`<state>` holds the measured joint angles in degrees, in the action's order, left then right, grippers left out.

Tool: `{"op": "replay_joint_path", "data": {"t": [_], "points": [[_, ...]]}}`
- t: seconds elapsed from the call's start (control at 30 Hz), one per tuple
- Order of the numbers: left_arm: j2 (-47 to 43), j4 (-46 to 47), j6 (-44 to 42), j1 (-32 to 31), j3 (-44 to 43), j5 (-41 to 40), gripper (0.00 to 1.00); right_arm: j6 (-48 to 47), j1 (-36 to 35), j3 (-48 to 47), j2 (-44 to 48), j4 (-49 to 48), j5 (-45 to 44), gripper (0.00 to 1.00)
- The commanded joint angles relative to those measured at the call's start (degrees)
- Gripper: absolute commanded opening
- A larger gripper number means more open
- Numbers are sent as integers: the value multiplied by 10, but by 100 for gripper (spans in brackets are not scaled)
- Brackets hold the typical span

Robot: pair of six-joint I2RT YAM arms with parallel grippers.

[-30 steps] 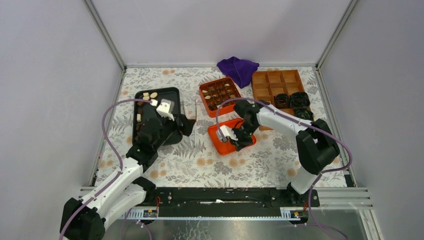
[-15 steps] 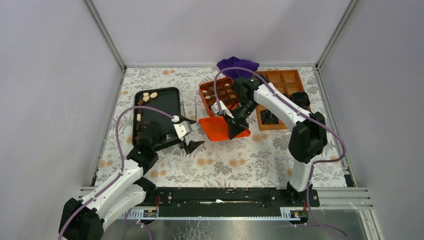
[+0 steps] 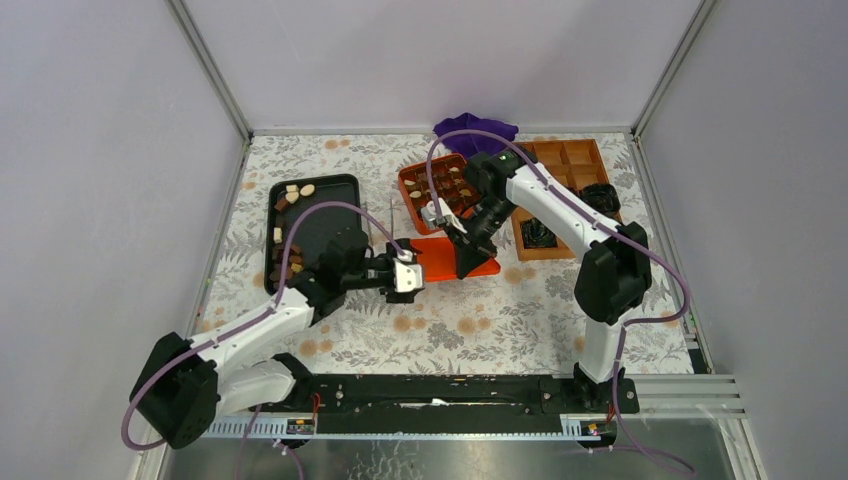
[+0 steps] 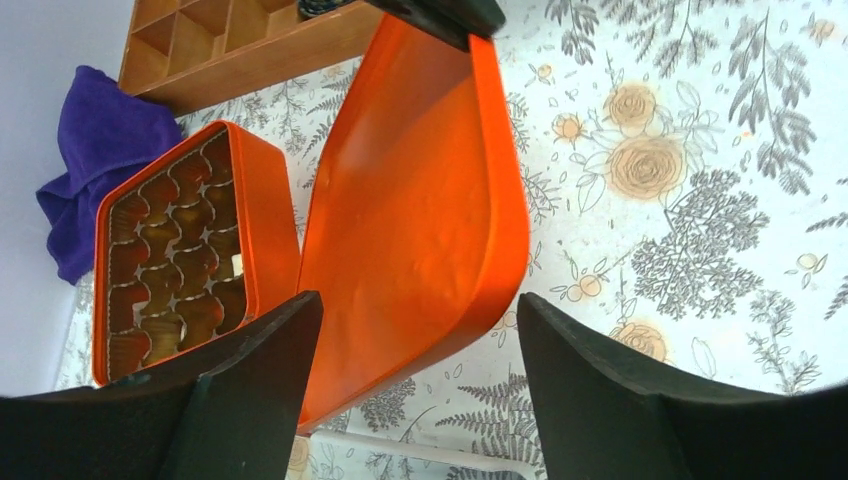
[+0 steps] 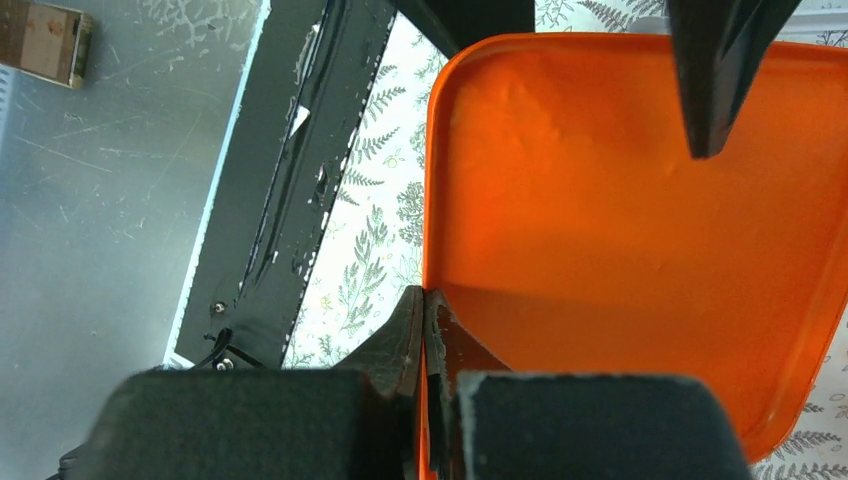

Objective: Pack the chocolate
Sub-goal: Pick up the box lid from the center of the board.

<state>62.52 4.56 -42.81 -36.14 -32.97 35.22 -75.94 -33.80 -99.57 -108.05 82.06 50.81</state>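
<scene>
Chocolate pieces lie in the black tray, and more chocolate fills the cups of the orange box. My right gripper is shut on the rim of the orange lid, holding it tilted just in front of the box. The right wrist view shows its jaws pinched on that rim. My left gripper stands open at the lid's left end. In the left wrist view the lid's near corner lies between the two spread fingers, which are apart from it.
A wooden compartment box at the back right holds dark crinkled wrappers. A purple cloth lies behind the orange box. A thin white stick lies between tray and lid. Grey walls close three sides.
My right gripper lifted the lid off the table and tilted it toward the orange box. My left arm swung from over the tray across to the lid's left end, jaws narrowing slightly.
</scene>
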Motion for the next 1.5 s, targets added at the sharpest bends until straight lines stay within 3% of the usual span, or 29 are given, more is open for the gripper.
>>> {"op": "replay_joint_path", "data": {"t": [0.0,0.1,0.23,0.27,0.4,0.53,0.67,0.73,0.83,1.03,1.2,1.27,1.47], "points": [[28,29,-46,-25,-18,-57,72,10,1,-23,-7,19,46,0],[43,61,-31,-40,-23,-95,51,15,1,-26,-13,19,50,0],[45,121,0,-46,-9,-122,7,24,2,-30,-20,19,48,0],[42,129,7,-47,-6,-123,0,27,1,-31,-21,18,48,0],[27,151,45,-48,7,-125,0,46,5,-49,-25,11,40,2],[6,162,107,-48,20,-124,0,102,33,-90,-27,-37,41,38],[0,151,249,-40,12,-157,0,184,85,-157,-22,-113,74,73],[1,142,342,-22,0,-164,0,222,110,-171,-16,-175,96,86],[2,179,529,30,0,-136,0,283,140,-162,-9,-258,112,97],[68,349,907,204,9,36,1,417,202,-144,-37,-386,152,100],[206,553,1136,253,-37,176,6,444,208,-65,-18,-435,152,100],[255,615,1182,255,-67,219,6,488,208,-23,-7,-479,143,100],[323,624,1197,258,-139,263,6,625,209,40,8,-592,69,100]]}}
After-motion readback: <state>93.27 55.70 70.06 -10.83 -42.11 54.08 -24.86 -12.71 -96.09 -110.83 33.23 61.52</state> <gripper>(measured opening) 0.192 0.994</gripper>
